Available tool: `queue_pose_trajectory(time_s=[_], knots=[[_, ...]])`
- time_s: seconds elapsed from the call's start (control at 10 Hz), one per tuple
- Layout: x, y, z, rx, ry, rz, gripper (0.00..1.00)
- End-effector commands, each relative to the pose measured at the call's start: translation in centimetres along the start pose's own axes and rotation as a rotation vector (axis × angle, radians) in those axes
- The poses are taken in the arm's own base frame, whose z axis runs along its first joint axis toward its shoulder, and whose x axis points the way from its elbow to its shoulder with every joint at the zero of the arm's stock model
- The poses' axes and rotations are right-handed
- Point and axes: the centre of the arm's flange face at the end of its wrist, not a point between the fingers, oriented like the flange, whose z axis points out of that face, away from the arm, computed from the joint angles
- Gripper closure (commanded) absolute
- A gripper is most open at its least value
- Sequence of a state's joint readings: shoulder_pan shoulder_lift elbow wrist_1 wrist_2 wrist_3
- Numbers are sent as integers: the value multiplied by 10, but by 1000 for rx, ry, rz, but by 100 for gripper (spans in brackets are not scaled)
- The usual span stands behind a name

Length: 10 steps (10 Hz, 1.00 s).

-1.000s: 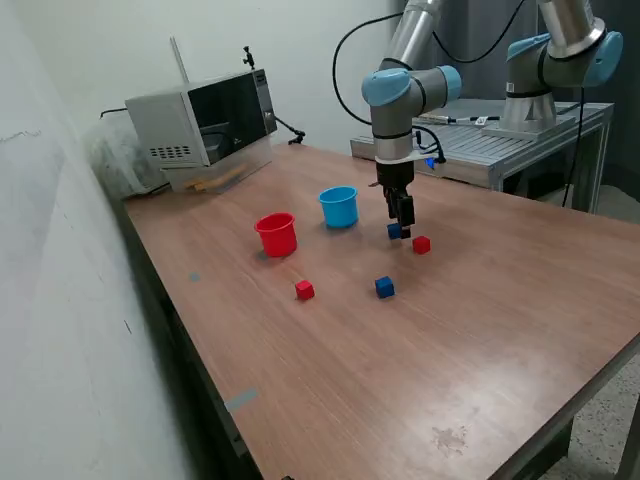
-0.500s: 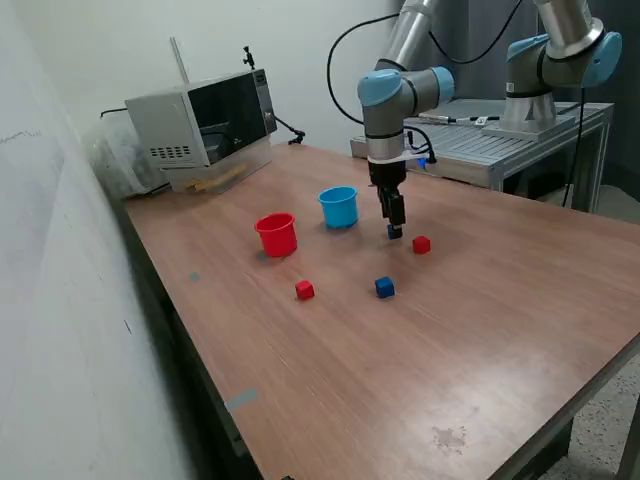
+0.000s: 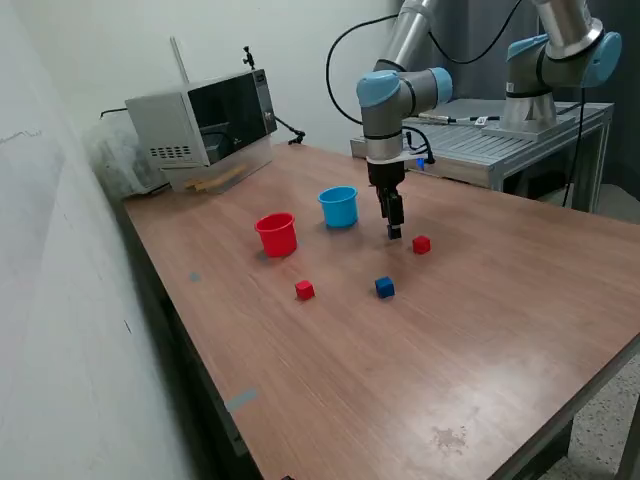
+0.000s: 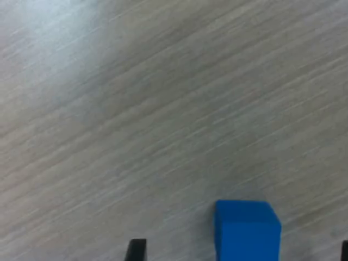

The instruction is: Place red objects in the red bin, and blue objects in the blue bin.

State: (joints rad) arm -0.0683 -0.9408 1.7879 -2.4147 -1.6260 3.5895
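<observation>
My end effector [image 3: 394, 232] hangs low over the table [image 3: 480, 320], pointing straight down, between the blue cup [image 3: 339, 207] and a red cube [image 3: 421, 244]. In the exterior view a blue cube [image 4: 247, 229] sits right at my fingertips, but it is too small and too hidden there for me to say whether it is clear of the table. In the wrist view that cube lies between my two dark fingertips [image 4: 135, 249], which just peek in at the frame's edge with a clear gap showing on at least one side of it. From these pictures I can tell that my fingers are not pressing on the cube but only standing around it.

The red cup [image 3: 276, 235] stands upright on the table, to the exterior view's left of the blue cup and a little nearer the camera; the two cups are near each other but apart. A second red cube [image 3: 304, 290] lies in front of the red cup, and a second blue cube [image 3: 384, 287] lies to the exterior view's right of it, well apart from both cups. A microwave [image 3: 205, 118] sits at the far corner of the table.
</observation>
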Motion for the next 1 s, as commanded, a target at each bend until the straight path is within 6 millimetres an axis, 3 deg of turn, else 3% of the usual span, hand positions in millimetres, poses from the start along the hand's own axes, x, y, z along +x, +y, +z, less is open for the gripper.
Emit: queue_pose_trajectory(time_s=[0.0,0.9], knots=[[-6,4,0,0,0,11,0],[-6,1,-2,1,-2,-1,0]])
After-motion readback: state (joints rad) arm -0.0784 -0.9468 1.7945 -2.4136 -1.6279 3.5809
